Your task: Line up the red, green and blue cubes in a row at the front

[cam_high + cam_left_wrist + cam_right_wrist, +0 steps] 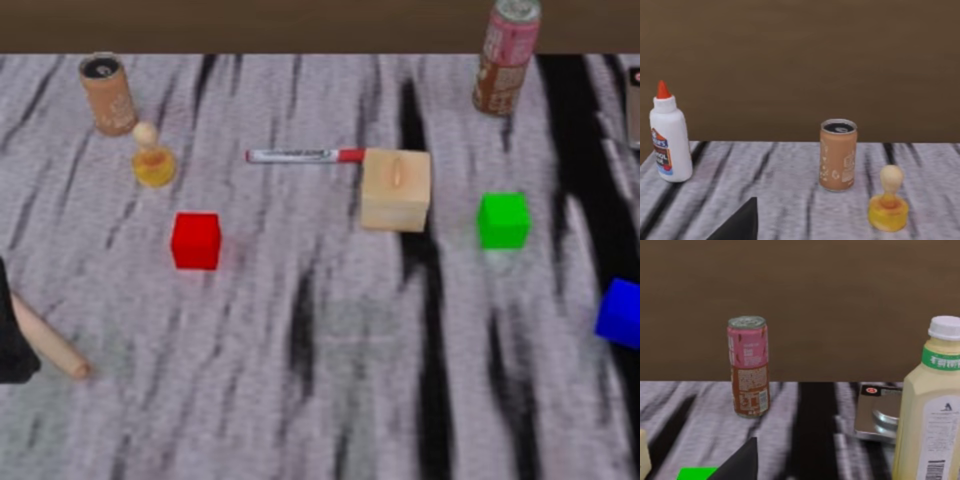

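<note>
Rolling pin [50, 342] lower left; red cube [195, 240], green cube [502, 220], blue cube [620, 313] scattered, blue near the right edge. Claw state: cannot tell.

1. My left arm [12, 345] showed in the top view only as a plain matte black bulk at the left edge.
2. In each wrist view, a dark, pointed, wedge-shaped piece of my own hardware rose from the lower edge.
3. No cables, screws or markings could be made out.
</note>
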You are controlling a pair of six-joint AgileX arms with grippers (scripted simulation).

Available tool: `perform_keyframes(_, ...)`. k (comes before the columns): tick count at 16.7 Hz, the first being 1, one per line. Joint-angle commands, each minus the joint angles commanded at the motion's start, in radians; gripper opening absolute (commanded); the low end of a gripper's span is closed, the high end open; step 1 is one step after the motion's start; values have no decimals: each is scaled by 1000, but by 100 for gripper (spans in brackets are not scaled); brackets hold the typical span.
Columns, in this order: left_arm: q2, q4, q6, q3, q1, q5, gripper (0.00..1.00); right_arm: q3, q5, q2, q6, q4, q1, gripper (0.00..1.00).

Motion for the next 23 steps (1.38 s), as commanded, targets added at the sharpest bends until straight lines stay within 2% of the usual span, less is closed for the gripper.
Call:
perform_keyframes(5, 61, -39, -9, 61, -15, 4, 100, 0, 0, 0, 0, 0, 0, 100)
perform_keyframes(9, 289, -172, -39, 284, -53, 7, 100, 0, 0, 0, 0, 0, 0, 100)
perform_keyframes(23, 1800, -934, -195, 1449, -243, 6, 100, 0, 0, 0, 0, 0, 0, 100)
